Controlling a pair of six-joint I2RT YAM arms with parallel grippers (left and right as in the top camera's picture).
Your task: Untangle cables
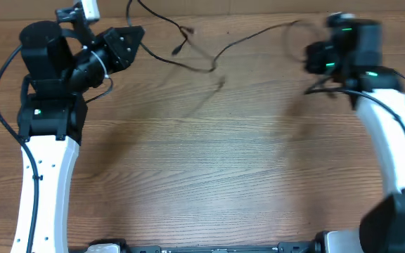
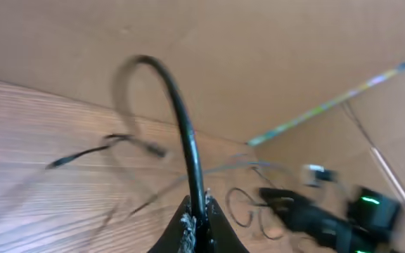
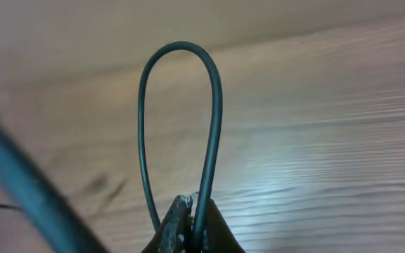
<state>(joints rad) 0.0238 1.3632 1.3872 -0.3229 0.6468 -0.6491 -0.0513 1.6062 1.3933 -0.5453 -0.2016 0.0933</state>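
Thin black cables (image 1: pixel 209 60) stretch above the far part of the wooden table between my two grippers, with a small plug end (image 1: pixel 177 50) hanging. My left gripper (image 1: pixel 133 36) at the far left is shut on a black cable that arches up from its jaws in the left wrist view (image 2: pixel 181 126). My right gripper (image 1: pixel 315 57) at the far right is shut on a black cable that forms a tall loop in the right wrist view (image 3: pixel 213 119). Loose cable loops (image 2: pixel 248 207) lie on the table near the right gripper.
A brown cardboard wall (image 2: pixel 259 63) stands behind the table's far edge. The wooden table (image 1: pixel 209 169) spreads toward the near edge. Thick arm wires run along both arms.
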